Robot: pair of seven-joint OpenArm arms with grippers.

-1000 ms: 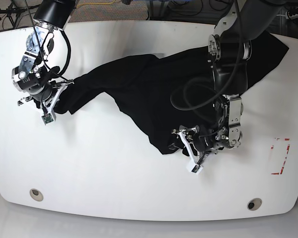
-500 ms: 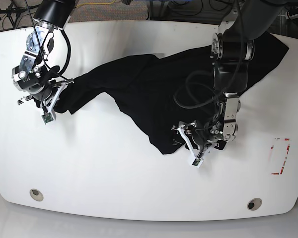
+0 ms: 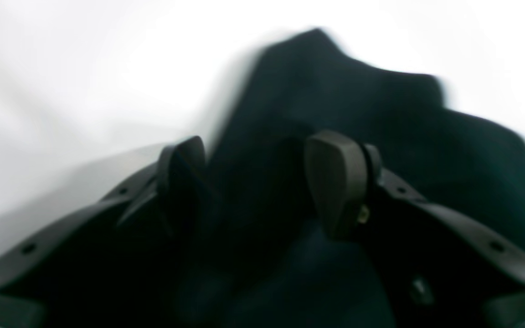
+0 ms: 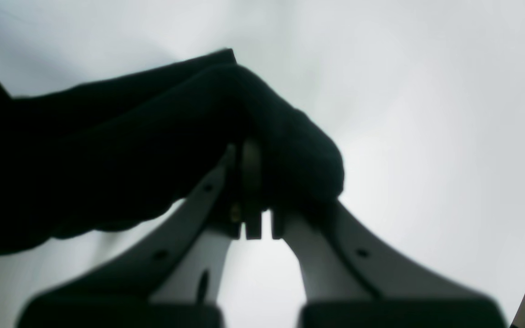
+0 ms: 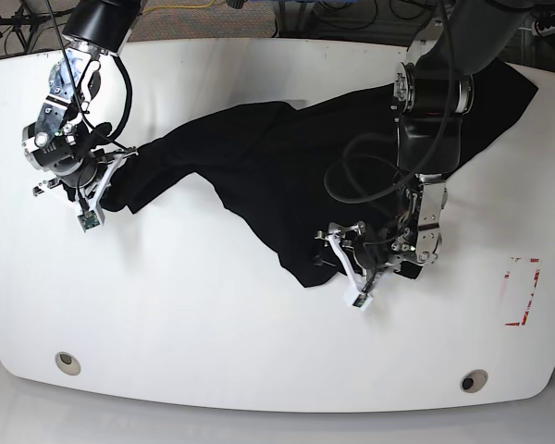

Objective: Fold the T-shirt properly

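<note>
Since a second ago the left hand [image 5: 344, 268] has slid a little toward the right arm's side and up the counter, its white fingers now lying over the lower tip of the T-shirt [image 5: 287, 176]; the right hand [image 5: 100, 190] has not moved. In the left wrist view the two dark fingertips [image 3: 335, 177] stand apart with black cloth between them, so this hand is spread, not clamped. The right hand [image 4: 255, 191] is clenched on a fold of the shirt. The white counter [image 5: 213, 324] carries one black T-shirt, bunched diagonally from the right hand to the far corner. Two round holes [image 5: 67, 362] sit near its front edge, and red tape marks [image 5: 523, 291] lie on the left arm's side. Cables run behind it.
</note>
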